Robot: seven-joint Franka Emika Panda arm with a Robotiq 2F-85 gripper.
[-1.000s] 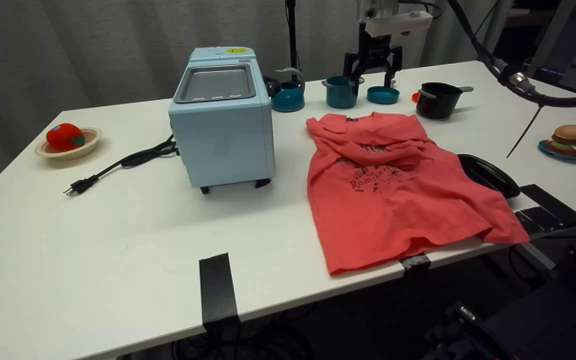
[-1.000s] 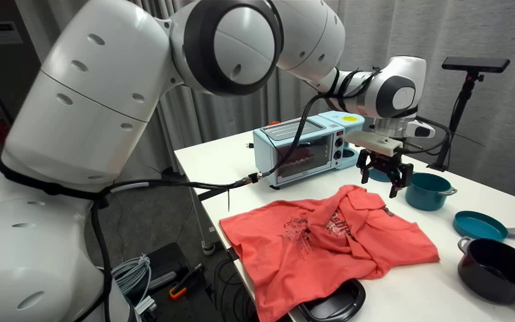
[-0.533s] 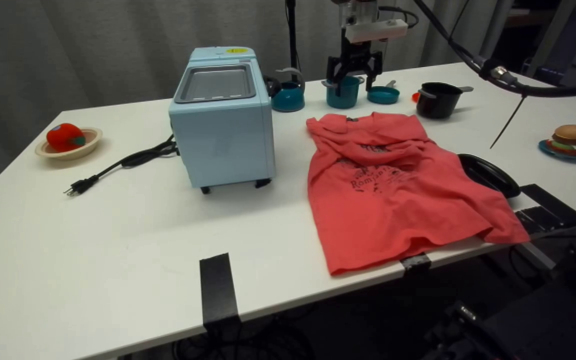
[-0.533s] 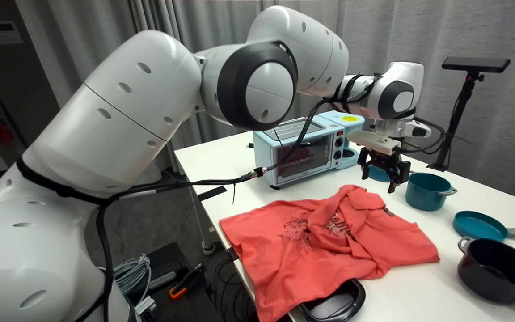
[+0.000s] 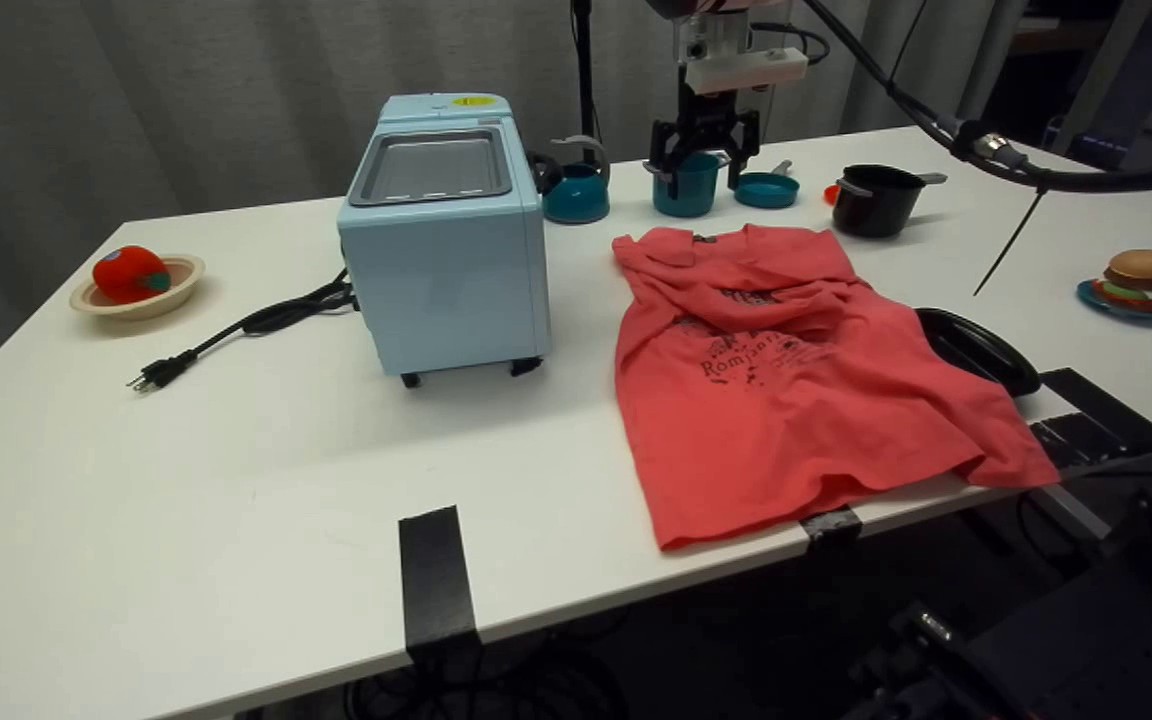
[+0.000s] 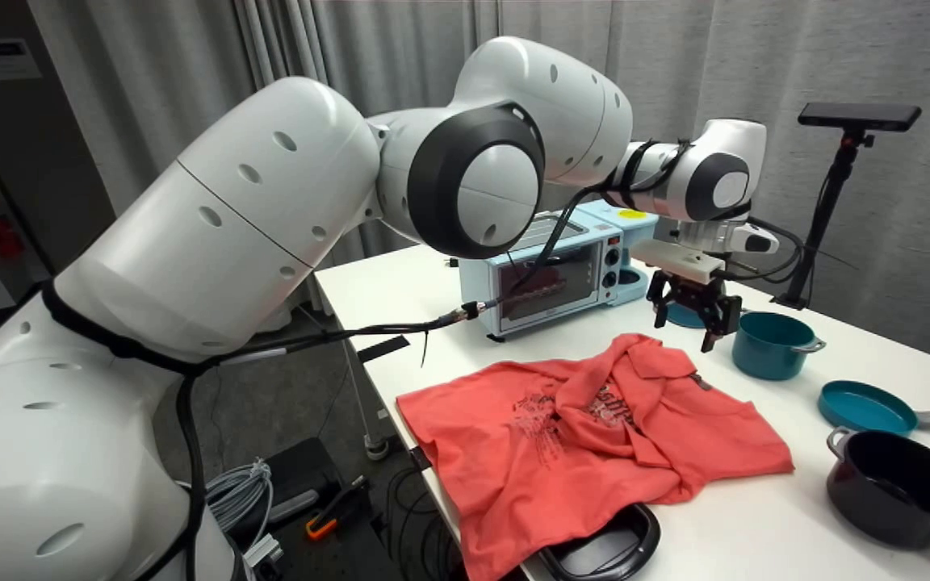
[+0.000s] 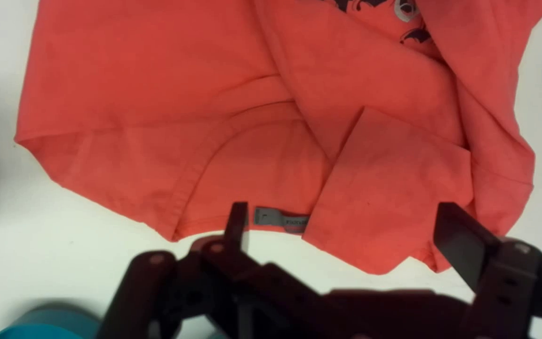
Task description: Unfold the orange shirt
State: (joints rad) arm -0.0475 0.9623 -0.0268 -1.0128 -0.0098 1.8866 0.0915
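A soft coral-orange fabric T-shirt lies on a white table, its hem reaching the edge nearest the robot, where one corner seems to overhang. Creases bunch across its chest, and a folded-over flap covers part of the neckline. Above the collar end hangs a black two-fingered gripper, fingers wide apart and holding nothing.

The likeliest trouble is pinching several layers at once: flap and shirt are stacked there, so a lift might carry the bundle instead of peeling the fold. The fingers could also close on air, since their height over the cloth is hard to judge and one appears just beside the grey collar label, by the neckline's edge. A sideways sweep might bump the round teal pot with grey handles standing nearby. The shirt partly covers a shallow black tray, which a pull may drag along, and a hard tug robotward could slide the cloth off.
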